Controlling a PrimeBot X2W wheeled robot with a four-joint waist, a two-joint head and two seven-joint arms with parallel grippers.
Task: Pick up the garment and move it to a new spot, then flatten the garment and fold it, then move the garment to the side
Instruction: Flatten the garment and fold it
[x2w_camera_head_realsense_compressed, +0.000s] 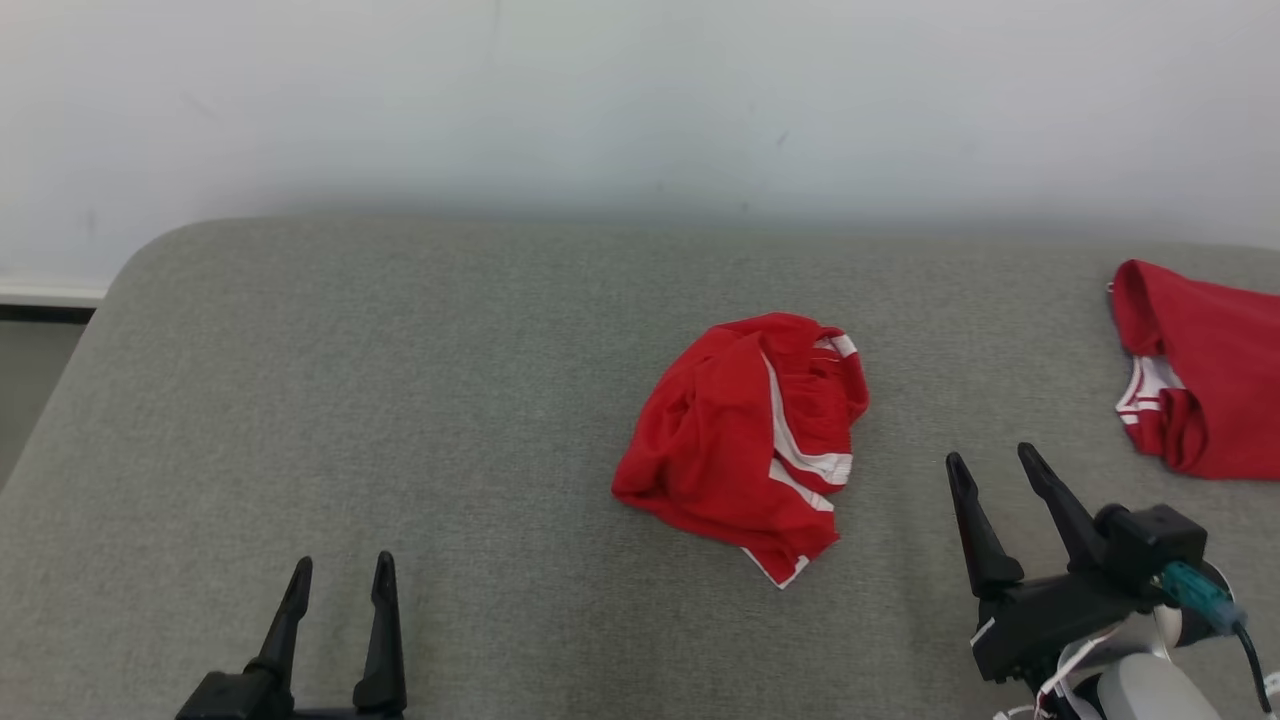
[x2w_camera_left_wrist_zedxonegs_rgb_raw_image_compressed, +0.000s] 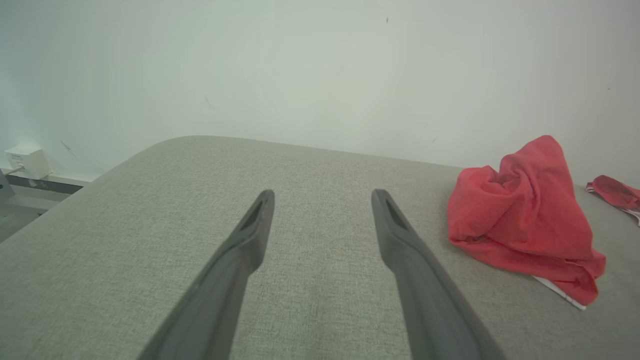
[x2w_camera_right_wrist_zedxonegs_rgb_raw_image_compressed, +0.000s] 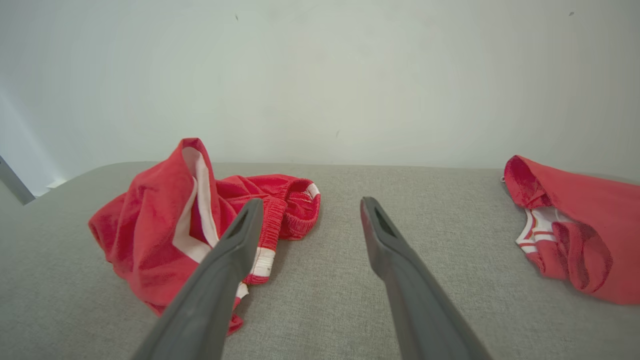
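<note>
1. My right hand (x2w_camera_head_realsense_compressed: 990, 456) hung open and empty over the grey padded surface (x2w_camera_head_realsense_compressed: 350, 400), toward its near right part, with its two fingers spread and pointing at the far edge.
2. My left hand (x2w_camera_head_realsense_compressed: 343, 562) was also open and held nothing. It sat low by the near edge, left of the middle, with bare grey fabric between its fingers in the left wrist view.
3. The red garment (x2w_camera_head_realsense_compressed: 740, 440) with white stripes lay in a crumpled heap about midway between the near and far edges, a little right of centre. It was just to the left of my right hand but apart from it. In the right wrist view my left finger (x2w_camera_right_wrist_zedxonegs_rgb_raw_image_compressed: 220, 270) crossed in front of the heap; I could not tell that it touched.
4. A second red garment (x2w_camera_head_realsense_compressed: 1200, 380) lay well apart at the right edge, with a white wall (x2w_camera_head_realsense_compressed: 640, 100) behind the far edge.
5. I judged this to be the very first step: the garment was not yet picked up, flattened or folded.
6. I judged that the next move called for swinging my right hand left and down onto a raised fold, then closing on enough cloth to lift the whole heap. A thin pinch could slip, or could let the garment unfurl.
</note>
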